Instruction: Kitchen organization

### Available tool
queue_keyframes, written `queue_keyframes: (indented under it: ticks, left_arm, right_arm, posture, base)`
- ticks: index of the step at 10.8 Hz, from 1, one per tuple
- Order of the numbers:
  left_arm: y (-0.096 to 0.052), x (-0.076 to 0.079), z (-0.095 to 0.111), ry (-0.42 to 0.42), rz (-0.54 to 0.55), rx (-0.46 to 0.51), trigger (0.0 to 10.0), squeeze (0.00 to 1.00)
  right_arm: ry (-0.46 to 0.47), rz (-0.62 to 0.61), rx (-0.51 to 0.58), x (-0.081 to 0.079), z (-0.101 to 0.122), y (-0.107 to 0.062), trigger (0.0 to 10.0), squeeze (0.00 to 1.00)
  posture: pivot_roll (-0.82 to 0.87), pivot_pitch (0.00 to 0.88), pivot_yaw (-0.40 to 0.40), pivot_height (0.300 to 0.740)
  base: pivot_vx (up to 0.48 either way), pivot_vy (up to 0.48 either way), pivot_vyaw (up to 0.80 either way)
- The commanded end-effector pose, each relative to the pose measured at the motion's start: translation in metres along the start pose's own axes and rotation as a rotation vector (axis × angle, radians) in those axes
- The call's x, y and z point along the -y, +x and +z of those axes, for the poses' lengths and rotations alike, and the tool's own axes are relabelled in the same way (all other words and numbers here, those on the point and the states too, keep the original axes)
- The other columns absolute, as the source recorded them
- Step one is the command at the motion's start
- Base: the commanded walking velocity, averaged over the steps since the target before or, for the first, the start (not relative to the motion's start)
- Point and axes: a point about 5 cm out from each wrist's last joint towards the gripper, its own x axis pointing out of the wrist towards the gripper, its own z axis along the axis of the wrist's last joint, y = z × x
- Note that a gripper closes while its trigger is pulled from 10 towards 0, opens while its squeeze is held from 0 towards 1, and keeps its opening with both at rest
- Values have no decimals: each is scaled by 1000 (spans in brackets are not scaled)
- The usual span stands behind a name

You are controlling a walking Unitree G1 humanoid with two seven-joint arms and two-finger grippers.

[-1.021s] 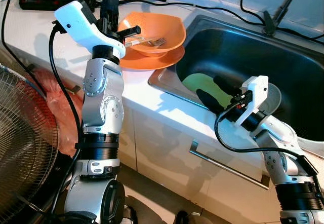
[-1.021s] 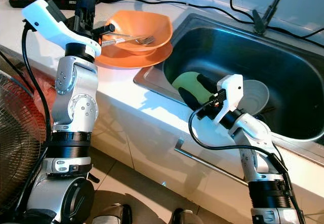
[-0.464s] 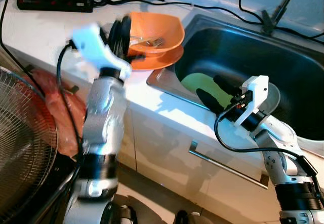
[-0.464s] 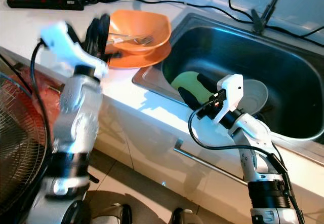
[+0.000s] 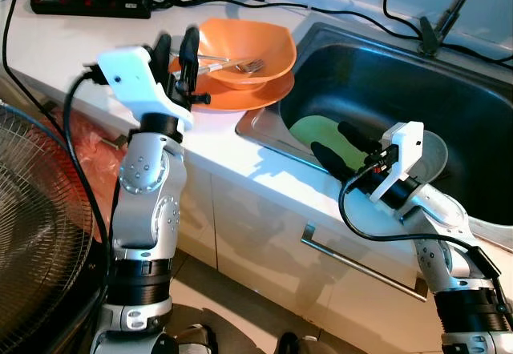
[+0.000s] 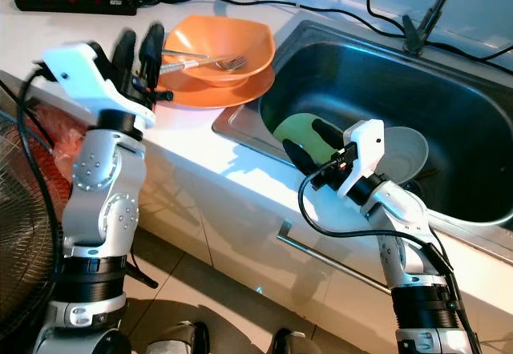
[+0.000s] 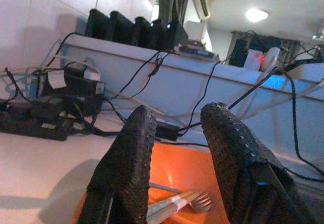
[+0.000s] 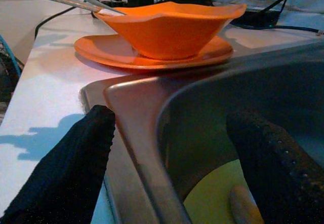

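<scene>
An orange bowl [image 5: 250, 43] sits on an orange plate [image 5: 240, 96] on the white counter, left of the sink [image 5: 449, 90]. A fork [image 5: 240, 66] and another utensil lie in the bowl, handles pointing left. My left gripper [image 5: 178, 50] stands open at the bowl's left side. In the left wrist view the fork [image 7: 195, 201] shows through the gap between the fingers [image 7: 126, 168], unclamped. My right gripper [image 5: 341, 147] is open, its fingers [image 8: 61, 173] straddling the sink's front rim. A yellow-green plate [image 5: 314, 134] lies in the sink beneath it.
A white dish [image 5: 439, 150] lies in the sink behind my right wrist. A power strip [image 5: 88, 2] and cables run along the counter's back. A fan [image 5: 32, 250] stands low on the left beside a red bag [image 5: 96, 150]. A cabinet handle [image 5: 361, 266] runs below the sink.
My left arm swung and blurred. Its gripper now sits lower, left of the bowl's rim. The right arm, bowl and plate have not moved.
</scene>
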Motion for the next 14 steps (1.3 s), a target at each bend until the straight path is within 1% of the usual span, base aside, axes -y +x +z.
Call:
queue_keyframes:
  ticks: [1,3,5,7,9,10,11,12,14]
  left_arm:
    - [-4,4,0,-1,-3,-8,10000,1000]
    - [-7,5,4,-13,-5,-11,10000,1000]
    - [-16,-8,-4,0,53,-46,10000,1000]
    - [-20,-12,-4,7,65,-52,10000,1000]
    - [-23,-13,-4,0,75,-57,10000,1000]
    - [-23,-12,-7,-26,78,-64,10000,1000]
    - [-23,-12,-9,-31,73,-72,10000,1000]
    - [-21,-10,-14,-39,67,-90,10000,0]
    - [-15,-11,-21,-63,75,-103,10000,0]
  right_arm:
    - [-7,-5,1,2,1,-2,10000,0]
    - [-6,-8,-1,3,1,-3,10000,0]
    - [-6,-3,0,3,1,-3,10000,0]
    - [-5,-2,0,3,1,-3,10000,0]
    - [-5,2,0,3,1,-2,10000,0]
    - [-6,4,1,3,2,-1,10000,0]
    - [-6,5,2,3,2,-1,10000,0]
    - [-6,6,3,3,2,0,10000,0]
    - [-7,7,2,3,2,0,10000,0]
  posture:
    - [80,155,-67,740]
    - [83,161,-70,740]
    - [83,162,-71,740]
    - [85,161,-73,740]
    - [85,161,-76,740]
    - [87,158,-78,740]
    - [87,156,-78,740]
    - [89,155,-79,740]
    - [83,152,-78,740]
  base:
    - [0,0,0]
    - [0,0,0]
    - [0,0,0]
    - [0,0,0]
    - [0,0,0]
    - [0,0,0]
    - [0,0,0]
    - [0,0,0]
    - [0,0,0]
